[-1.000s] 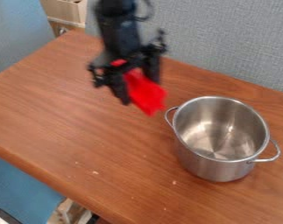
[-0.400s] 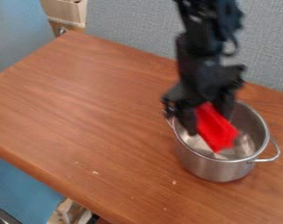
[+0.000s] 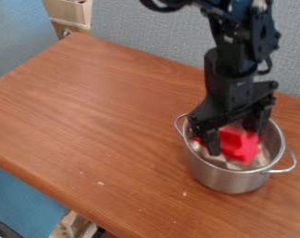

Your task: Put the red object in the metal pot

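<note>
The metal pot (image 3: 227,178) stands on the right side of the wooden table. My gripper (image 3: 230,139) reaches down into its mouth from above. The red object (image 3: 239,147) sits between the two dark fingers (image 3: 203,133), inside the pot's rim, with its lower end below the rim. Its top end is hidden by the gripper body. The view is too coarse to show whether the fingers still press on the red object or stand apart from it.
The wooden table (image 3: 78,112) stretches left of the pot, its front edge running diagonally at the lower left. A blue wall rises behind, and a beige box (image 3: 71,11) stands at the far back corner.
The gripper carried the red object from the middle of the table rightward over the pot and lowered it inside the rim. The red object now sits deeper and looks shorter.
</note>
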Robot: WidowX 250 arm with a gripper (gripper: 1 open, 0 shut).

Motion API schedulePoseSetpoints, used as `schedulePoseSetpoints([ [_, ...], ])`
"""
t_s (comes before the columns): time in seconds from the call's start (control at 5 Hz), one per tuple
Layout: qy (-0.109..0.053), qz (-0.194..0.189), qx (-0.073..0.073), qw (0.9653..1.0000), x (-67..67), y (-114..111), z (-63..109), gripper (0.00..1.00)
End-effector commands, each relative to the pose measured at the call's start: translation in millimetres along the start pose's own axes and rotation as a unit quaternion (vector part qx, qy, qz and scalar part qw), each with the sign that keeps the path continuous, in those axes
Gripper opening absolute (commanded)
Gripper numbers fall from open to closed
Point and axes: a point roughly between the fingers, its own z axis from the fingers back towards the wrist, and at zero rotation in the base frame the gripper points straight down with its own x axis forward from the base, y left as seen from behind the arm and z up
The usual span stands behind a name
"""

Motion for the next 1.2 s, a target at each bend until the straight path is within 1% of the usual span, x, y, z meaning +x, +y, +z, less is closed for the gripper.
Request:
schedulePoseSetpoints([
  [0.0,-0.004,-0.008,-0.011,0.9999,-1.2,-3.4,-4.6,1.0],
  [1.0,-0.004,-0.003,-0.009,0.9999,2.4,1.4,5.0,1.0],
])
